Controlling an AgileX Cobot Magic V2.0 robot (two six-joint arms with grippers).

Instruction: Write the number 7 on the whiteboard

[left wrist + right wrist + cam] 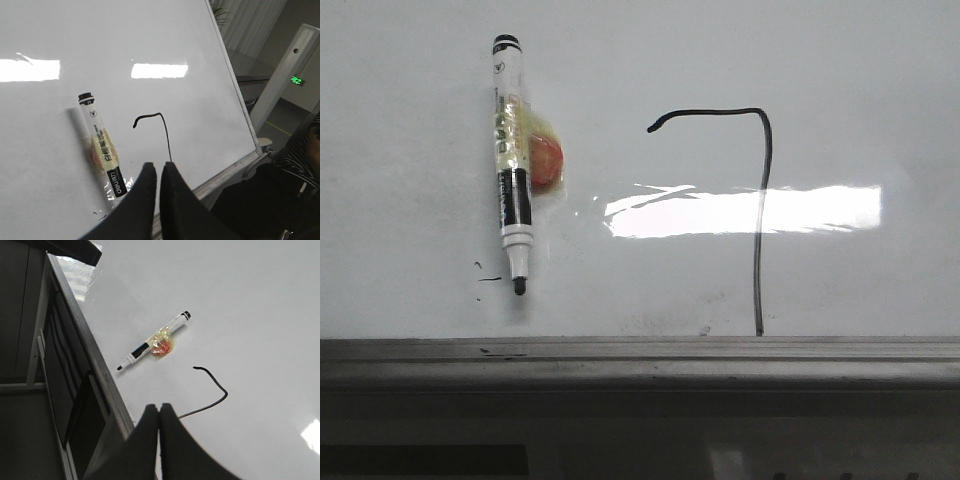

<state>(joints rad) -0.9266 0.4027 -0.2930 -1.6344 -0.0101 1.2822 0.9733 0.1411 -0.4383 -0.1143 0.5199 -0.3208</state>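
Observation:
The whiteboard (pixel 420 120) fills the front view, glossy white with a glare patch. A black number 7 (pixel 760 200) is drawn on it: a top stroke with a hooked left end, a rounded corner and a long downstroke to the rail. It also shows in the left wrist view (pixel 162 127) and the right wrist view (pixel 220 390). An uncapped black marker (pixel 512 150) lies on the board left of the 7, with tape and an orange lump on it. My left gripper (pixel 160 167) and right gripper (pixel 159 408) are shut and empty, away from the marker. Neither shows in the front view.
A grey metal tray rail (pixel 640 352) runs along the board's near edge. Small black specks and a short dash (pixel 485 278) sit by the marker tip. In the left wrist view a person in a striped top (pixel 295 165) sits past the board's right edge.

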